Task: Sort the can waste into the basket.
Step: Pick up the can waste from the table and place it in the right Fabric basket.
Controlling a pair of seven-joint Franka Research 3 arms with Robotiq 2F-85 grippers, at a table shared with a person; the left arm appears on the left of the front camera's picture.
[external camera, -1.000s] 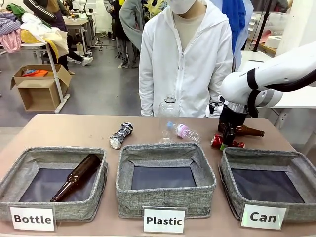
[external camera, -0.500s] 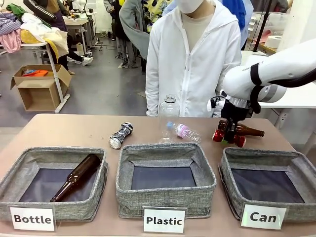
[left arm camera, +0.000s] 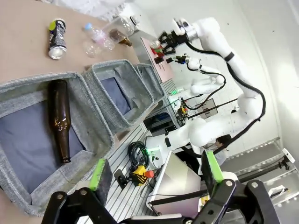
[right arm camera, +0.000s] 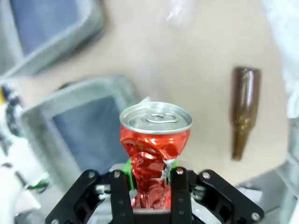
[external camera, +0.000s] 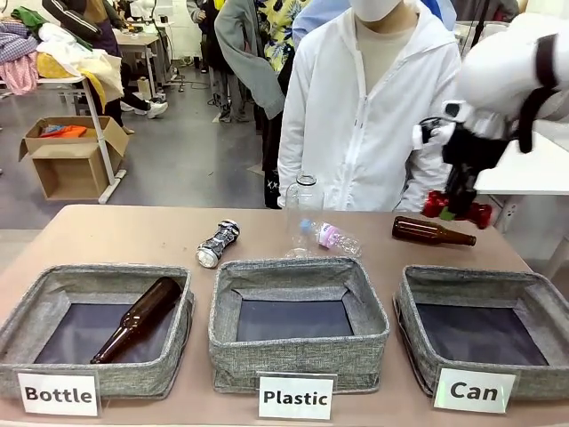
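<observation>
Red crushed can [right arm camera: 155, 140] looks light and dent-prone, clenched at its crumpled waist by right gripper [right arm camera: 148, 184]; left gripper [left arm camera: 155, 169] splayed empty.

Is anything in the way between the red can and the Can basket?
Nothing visible. The right pincer holds the crushed red can in the air; the Can basket sits open and empty. The brown bottle lies flat on the table behind the basket.
</observation>
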